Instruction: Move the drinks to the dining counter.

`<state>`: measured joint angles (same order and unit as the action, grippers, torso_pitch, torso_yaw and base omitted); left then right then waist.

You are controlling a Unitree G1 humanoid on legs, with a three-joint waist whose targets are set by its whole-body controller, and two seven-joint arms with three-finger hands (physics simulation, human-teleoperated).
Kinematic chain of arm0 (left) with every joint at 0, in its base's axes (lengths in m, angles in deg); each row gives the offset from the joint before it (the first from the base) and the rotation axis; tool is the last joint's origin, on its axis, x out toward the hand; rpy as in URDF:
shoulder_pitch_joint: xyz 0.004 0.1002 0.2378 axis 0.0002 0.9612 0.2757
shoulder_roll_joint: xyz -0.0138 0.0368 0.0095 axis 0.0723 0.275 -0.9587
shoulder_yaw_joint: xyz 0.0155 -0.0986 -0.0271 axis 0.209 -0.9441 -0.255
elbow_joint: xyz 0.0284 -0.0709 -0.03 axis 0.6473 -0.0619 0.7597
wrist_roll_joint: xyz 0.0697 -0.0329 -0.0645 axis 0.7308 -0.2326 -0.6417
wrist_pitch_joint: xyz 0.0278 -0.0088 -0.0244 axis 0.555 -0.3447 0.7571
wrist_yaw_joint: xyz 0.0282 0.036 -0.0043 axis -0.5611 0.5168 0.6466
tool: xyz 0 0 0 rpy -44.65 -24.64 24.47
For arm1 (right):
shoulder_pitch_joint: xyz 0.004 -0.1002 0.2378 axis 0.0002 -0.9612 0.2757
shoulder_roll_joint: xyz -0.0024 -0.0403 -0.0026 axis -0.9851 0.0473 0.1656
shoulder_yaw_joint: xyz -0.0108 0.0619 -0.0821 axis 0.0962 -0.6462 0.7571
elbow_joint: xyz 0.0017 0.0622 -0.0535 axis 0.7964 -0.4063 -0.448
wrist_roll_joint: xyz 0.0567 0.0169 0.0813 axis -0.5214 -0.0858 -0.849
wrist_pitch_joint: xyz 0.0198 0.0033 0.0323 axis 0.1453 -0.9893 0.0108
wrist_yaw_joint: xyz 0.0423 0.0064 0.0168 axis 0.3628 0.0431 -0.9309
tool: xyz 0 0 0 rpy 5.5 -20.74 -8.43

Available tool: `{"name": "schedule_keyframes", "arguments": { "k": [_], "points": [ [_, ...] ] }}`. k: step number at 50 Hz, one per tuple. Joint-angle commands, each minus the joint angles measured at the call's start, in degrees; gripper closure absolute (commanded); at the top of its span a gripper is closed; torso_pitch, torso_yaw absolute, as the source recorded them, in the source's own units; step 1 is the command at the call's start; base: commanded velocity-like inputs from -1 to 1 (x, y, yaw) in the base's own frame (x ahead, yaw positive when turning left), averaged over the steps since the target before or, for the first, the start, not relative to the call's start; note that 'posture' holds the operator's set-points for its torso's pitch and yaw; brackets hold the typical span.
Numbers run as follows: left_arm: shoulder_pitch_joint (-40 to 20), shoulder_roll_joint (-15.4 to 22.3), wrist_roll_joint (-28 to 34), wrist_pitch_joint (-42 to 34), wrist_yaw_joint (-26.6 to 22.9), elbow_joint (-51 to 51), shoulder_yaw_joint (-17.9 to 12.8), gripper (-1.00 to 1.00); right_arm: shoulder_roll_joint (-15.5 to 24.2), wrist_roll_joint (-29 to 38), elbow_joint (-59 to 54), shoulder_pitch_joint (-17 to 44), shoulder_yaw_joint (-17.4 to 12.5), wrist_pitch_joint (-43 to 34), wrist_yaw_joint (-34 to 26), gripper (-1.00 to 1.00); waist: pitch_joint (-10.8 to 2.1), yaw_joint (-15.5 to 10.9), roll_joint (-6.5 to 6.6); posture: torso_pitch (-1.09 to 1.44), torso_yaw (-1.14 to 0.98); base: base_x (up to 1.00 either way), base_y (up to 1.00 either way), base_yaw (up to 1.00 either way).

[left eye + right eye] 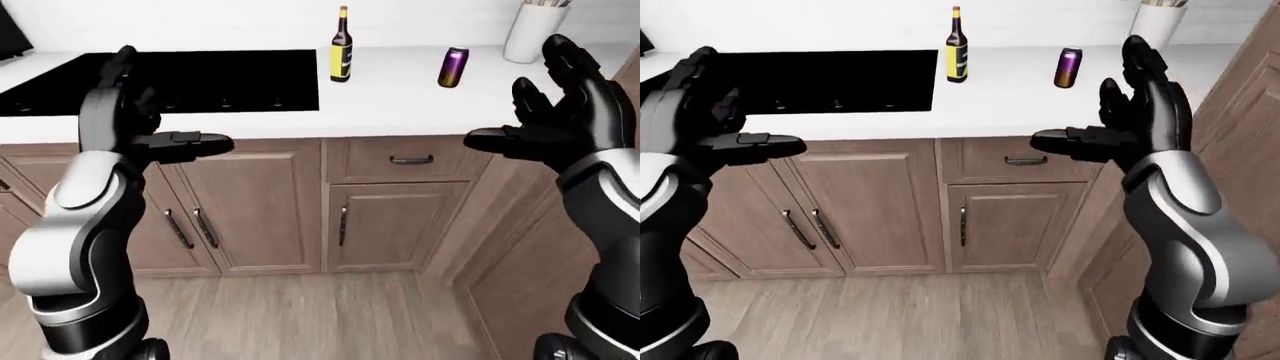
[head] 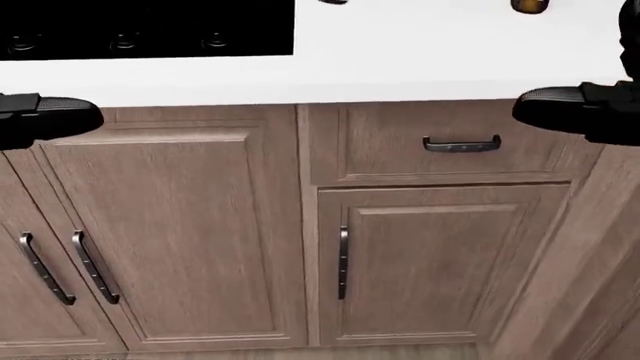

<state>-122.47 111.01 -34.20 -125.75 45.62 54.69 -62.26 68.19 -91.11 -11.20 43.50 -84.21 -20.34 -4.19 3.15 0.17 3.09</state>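
No readable text in any view. Bottle [image 1: 341, 46] has a yellow label — blank at this resolution, no letters or brand resolvable. Purple can [image 1: 453, 67] shows a gold band, no print legible. Cooktop [image 1: 190, 79] knobs and the drawer handle [image 2: 460, 144] carry no markings that can be made out.
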Motion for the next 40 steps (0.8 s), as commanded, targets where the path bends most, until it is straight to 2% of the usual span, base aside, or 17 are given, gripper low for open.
{"name": "schedule_keyframes", "arguments": {
  "k": [1, 2, 4, 9, 12, 14, 15, 16, 17, 18, 25, 28, 29, 30, 32, 37, 40],
  "points": [
    [-1.49, 0.72, 0.38, 1.68, 0.24, 1.36, -0.69, -1.00, 1.10, -0.60, 1.30, 1.42, -0.37, 1.20, 0.32, -1.00, -1.03, -0.22, -0.10, 0.00, 0.00, 0.60, -0.16, 0.00],
    [-1.68, 0.76, 0.21, 1.19, 0.33, 1.75, -0.71, -1.00, 1.05, -0.23, 0.53, 1.18, -0.12, 2.20, 0.02, -1.00, -0.73, 0.37, 0.95, 0.00, 0.00, 0.60, -0.15, 0.00],
    [-1.71, 0.83, 0.20, 1.55, 0.18, 1.50, -0.65, -1.00, 1.05, -0.29, 0.61, 1.24, -0.03, 2.10, 0.13, -1.00, -1.81, -0.38, 0.68, 0.00, 0.00, 0.61, -0.16, 0.00],
    [-2.47, 1.47, -0.08, 0.72, 0.29, 1.77, -0.91, -1.00, 2.18, -1.67, 1.53, 0.75, -1.69, 1.34, 0.15, -1.00, -1.47, -1.75, -1.49, 0.00, 0.00, 0.61, -0.15, 0.00],
    [-2.69, 1.54, -0.53, -0.88, 0.77, 3.34, -1.12, -1.00, 2.65, -2.81, 2.38, 0.41, -2.60, 0.67, 0.66, -1.00, -2.25, -2.16, -4.06, 0.00, 0.00, 0.60, -0.16, 0.00],
    [-3.24, 1.71, -0.98, -1.91, 1.08, 4.03, -1.22, -1.00, 2.86, -4.58, 3.44, 0.08, -3.86, 0.17, 1.41, -1.00, -3.06, -1.79, -7.17, 0.00, 0.00, 0.54, -0.15, 0.00],
    [-3.42, 1.76, -1.03, -2.02, 1.11, 4.11, -0.99, -1.00, 2.87, -6.05, 4.13, -0.51, -4.84, -0.23, 1.81, -1.00, -0.38, -1.28, -6.93, 0.00, 0.00, 0.04, -0.16, 0.00],
    [-3.67, 1.76, -1.26, -2.58, 1.30, 4.49, -1.14, -1.00, 3.23, -7.04, 4.46, -0.94, -5.37, -0.16, 2.18, -1.00, -0.59, -1.47, -9.12, 0.00, 0.00, 0.00, -0.40, 0.00],
    [-3.52, 1.67, -1.21, -2.19, 1.30, 4.35, -0.98, -1.00, 3.56, -7.59, 4.55, -1.19, -5.33, -0.15, 2.58, -1.00, -2.05, 0.99, -7.48, 0.00, 0.00, 0.00, 0.00, -0.80],
    [-3.45, 1.54, -1.00, -1.66, 1.35, 3.89, -0.73, -1.00, 3.80, -7.85, 4.38, -1.54, -4.93, 0.43, 2.63, -1.00, -2.38, 0.36, -7.93, 0.00, 0.00, 0.00, 0.00, -0.88],
    [-1.80, 0.92, -0.79, -0.41, 1.13, 4.05, -0.97, -1.00, 4.19, -6.66, 5.38, -3.10, -3.18, 1.77, 2.60, -1.00, -0.39, -0.53, -3.95, 0.00, 0.00, 0.00, -0.01, -0.47],
    [-1.13, 1.20, -1.11, -0.69, 1.02, 4.87, -1.45, -1.00, 3.78, -5.89, 5.50, -2.91, -2.75, 1.42, 2.00, -1.00, -1.93, -0.88, -0.81, 0.00, 0.00, 0.00, 0.00, 0.00],
    [-0.91, 1.25, -1.03, -0.50, 0.94, 4.81, -1.44, -1.00, 3.84, -5.50, 5.81, -3.00, -2.50, 1.14, 1.69, -1.00, -1.93, -0.37, -2.32, 0.00, 0.00, 0.00, 0.00, 0.00],
    [-0.80, 1.26, -0.89, -0.21, 0.85, 4.57, -1.34, -1.00, 3.57, -5.46, 6.22, -3.06, -2.68, 0.84, 1.67, -1.00, -3.07, -0.81, -2.35, 0.00, 0.00, 0.00, -0.32, 0.00],
    [-0.67, 1.23, -0.68, 0.33, 0.68, 4.12, -1.29, -1.00, 3.31, -5.03, 6.23, -2.92, -2.55, 0.71, 1.44, -1.00, -2.18, -0.69, 0.17, 0.00, 0.00, 0.00, -0.38, 0.00],
    [0.02, 0.86, -0.06, 1.70, 0.29, 3.24, -1.07, -1.00, 2.39, -3.46, 6.09, -2.70, -1.77, 0.92, 0.66, -1.00, -2.98, -1.37, 0.47, 0.00, 0.00, 0.00, -0.35, 0.00],
    [0.32, 0.77, 0.08, 2.01, 0.05, 3.13, -1.19, -1.00, 1.84, -2.64, 5.58, -2.31, -1.21, 1.10, 0.27, -1.00, -2.29, -1.46, -2.00, 0.00, 0.00, 0.00, -0.09, 0.00]
  ]
}}
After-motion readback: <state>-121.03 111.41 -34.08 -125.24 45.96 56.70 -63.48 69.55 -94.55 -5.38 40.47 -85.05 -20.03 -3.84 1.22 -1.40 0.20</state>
